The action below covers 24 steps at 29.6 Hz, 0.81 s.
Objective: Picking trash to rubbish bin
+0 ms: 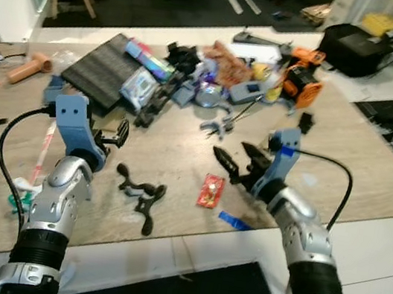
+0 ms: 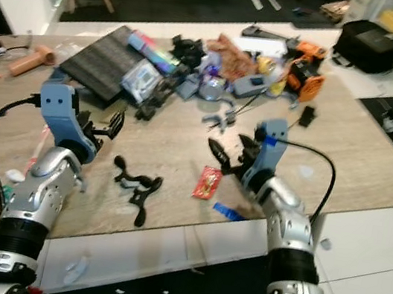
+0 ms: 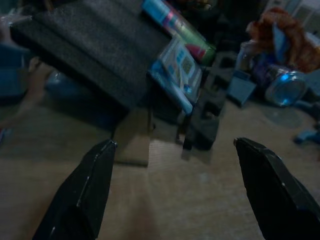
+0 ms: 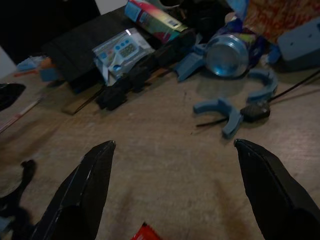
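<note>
A red snack wrapper (image 1: 210, 191) lies flat on the wooden table (image 1: 374, 169) near its front edge, with a small blue scrap (image 1: 233, 220) just beside it. My right gripper (image 1: 240, 158) hovers open just behind the wrapper, with nothing between its fingers. In the right wrist view the wrapper's red corner (image 4: 145, 232) peeks in between the open fingers (image 4: 85, 195). My left gripper (image 1: 114, 135) is open and empty over the table's left part, pointing at the clutter pile. A twisted black plastic piece (image 1: 140, 190) lies between the two arms.
Across the back of the table lies a pile: a black foam pad (image 1: 108, 68), a foil packet (image 1: 140, 85), a crushed can (image 4: 227, 54), blue clips (image 4: 225, 112) and an orange tool (image 1: 302, 78). A black bag (image 1: 356, 49) sits on the floor beyond.
</note>
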Motion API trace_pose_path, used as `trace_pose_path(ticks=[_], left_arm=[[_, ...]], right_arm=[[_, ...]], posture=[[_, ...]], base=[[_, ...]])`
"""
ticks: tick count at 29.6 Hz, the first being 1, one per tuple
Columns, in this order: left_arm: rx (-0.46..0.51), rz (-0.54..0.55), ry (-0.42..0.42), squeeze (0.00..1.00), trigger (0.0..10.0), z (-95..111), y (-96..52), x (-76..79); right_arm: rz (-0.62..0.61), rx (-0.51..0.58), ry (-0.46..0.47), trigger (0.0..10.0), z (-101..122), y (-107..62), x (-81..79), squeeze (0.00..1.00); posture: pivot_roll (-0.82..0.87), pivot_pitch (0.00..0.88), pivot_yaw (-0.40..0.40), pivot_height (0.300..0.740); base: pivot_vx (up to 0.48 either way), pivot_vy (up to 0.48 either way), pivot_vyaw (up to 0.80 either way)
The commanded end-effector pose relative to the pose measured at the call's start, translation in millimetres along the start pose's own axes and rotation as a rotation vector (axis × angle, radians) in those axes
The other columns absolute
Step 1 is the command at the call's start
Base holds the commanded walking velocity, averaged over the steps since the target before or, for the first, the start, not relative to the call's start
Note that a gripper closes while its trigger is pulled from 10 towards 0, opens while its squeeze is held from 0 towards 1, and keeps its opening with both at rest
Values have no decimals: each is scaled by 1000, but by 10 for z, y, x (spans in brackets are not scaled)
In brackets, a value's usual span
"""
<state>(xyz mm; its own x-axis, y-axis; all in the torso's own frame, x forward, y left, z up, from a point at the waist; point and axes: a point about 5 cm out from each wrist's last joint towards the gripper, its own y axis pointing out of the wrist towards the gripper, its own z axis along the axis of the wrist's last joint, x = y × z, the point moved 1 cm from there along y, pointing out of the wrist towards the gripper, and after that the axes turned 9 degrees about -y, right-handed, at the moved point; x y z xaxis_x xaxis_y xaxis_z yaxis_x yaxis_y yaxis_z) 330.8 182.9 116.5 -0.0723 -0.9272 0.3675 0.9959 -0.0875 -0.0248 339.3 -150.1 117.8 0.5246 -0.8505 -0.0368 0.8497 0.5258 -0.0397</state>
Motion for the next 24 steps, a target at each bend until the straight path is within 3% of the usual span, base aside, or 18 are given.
trace_pose_path(ticks=[1, 13, 24], left_arm=[[-9, 22, 14, 0, 10000, -18, -17, -63], [-23, 26, 25, 0, 10000, -36, -9, -71], [-31, 12, 38, 0, 10000, -47, -3, -53]], right_arm=[[16, -11, 9, 10000, -25, 31, -47, 0], [9, -15, 30, 10000, -37, 42, -39, 0], [-7, -23, 53, 10000, -55, 44, -7, 0]], posture=[[-153, 0, 30, 740], [-154, 0, 32, 740], [-154, 0, 33, 740]], base=[[0, 0, 731], [0, 0, 708], [0, 0, 0]])
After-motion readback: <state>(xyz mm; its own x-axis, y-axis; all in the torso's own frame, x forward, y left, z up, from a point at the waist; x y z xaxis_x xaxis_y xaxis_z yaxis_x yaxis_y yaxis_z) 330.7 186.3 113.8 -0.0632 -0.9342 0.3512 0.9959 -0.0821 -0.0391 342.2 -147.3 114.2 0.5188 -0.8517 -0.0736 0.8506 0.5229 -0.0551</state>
